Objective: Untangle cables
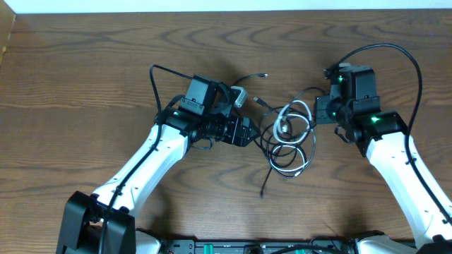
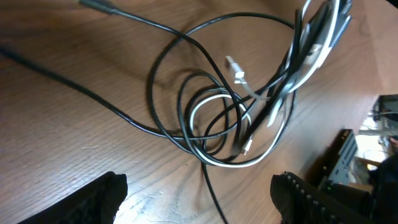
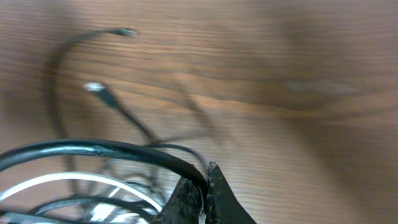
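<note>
Wood-grain table (image 1: 85, 85) fills the overhead view, brown, with a pale strip seen along the far edge. No brand, label or readable writing is made out anywhere; green lights are seen on both wrists.

Left arm is reached in from the lower left, white link angled up toward centre, black wrist block ending just left of the tangle. Left gripper (image 1: 248, 132) is seen with fingers spread apart, nothing between them — in the left wrist view the two dark fingertips (image 2: 102, 196) sit wide at the bottom corners with bare wood and cable loops beyond them.

The cables (image 1: 291, 137) lie at table centre, between the two grippers: several black loops plus one white cord, coiled over each other. One black end is trailed up-left to a small plug near the left wrist, another hangs down toward the near edge. In the left wrist view the white cord (image 2: 230, 163) is threaded through the black loops, a small pale plug resting inside the coil.

Right arm is brought in from the lower right, wrist turned toward the tangle's right side. Right gripper (image 1: 321, 113) is pinched together on a black cable (image 3: 112, 149) — the right wrist view, blurred, shows the strand running into the closed fingertips, white loops below it.
</note>
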Motion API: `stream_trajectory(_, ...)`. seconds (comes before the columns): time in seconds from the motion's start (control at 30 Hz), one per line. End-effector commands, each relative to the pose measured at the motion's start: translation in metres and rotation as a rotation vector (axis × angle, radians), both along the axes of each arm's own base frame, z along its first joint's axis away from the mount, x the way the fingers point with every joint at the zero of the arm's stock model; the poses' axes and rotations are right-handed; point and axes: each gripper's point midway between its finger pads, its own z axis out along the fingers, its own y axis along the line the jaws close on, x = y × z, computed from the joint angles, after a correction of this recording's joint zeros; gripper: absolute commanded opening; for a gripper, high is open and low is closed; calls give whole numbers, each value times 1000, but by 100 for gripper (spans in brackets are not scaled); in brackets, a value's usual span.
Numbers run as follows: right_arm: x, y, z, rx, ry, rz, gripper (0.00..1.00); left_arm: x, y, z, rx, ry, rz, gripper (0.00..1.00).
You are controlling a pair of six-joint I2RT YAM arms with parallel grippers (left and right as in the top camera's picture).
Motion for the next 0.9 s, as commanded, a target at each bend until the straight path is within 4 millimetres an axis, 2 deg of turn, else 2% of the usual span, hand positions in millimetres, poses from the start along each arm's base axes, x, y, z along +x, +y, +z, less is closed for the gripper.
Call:
stream_trajectory(0.0, -7, 43, 14, 198, 2, 168, 1, -1, -6, 15, -51, -1, -8, 72)
stream_trajectory(0.07, -7, 47, 17, 224, 1, 165, 1, -11, -16, 26, -133, 27, -66, 63)
stream_trajectory(0.13, -8, 50, 18, 253, 10, 167, 1, -13, -19, 30, -156, 26, -81, 44)
stream_trajectory(0.17, -10, 56, 21, 284, 11, 191, 1, -11, -19, 30, -156, 20, -80, 41)
stream_trajectory(0.3, -10, 59, 23, 319, 19, 182, 1, -9, -19, 29, -152, 12, -76, 36)
stream_trajectory(0.37, -6, 43, 16, 314, 53, 39, 1, -9, -19, 26, -149, 19, -75, 32)
stream_trajectory(0.47, -8, 9, 0, 330, 142, -272, 1, -11, -20, 17, -138, 48, -78, 29)
stream_trajectory(0.7, -23, -7, -14, 323, 230, -404, 2, -19, -30, -1, -115, 99, -108, 29)
stream_trajectory(0.77, -25, -7, -14, 323, 235, -403, 43, -21, -32, -3, -112, 106, -114, 29)
stream_trajectory(0.8, -24, -5, -14, 329, 234, -393, 57, -21, -32, -4, -111, 108, -114, 29)
stream_trajectory(0.83, -24, 2, -11, 340, 231, -340, 76, -21, -32, -4, -111, 108, -114, 29)
stream_trajectory(0.87, -23, 9, -9, 342, 223, -275, 80, -21, -32, -4, -111, 108, -114, 29)
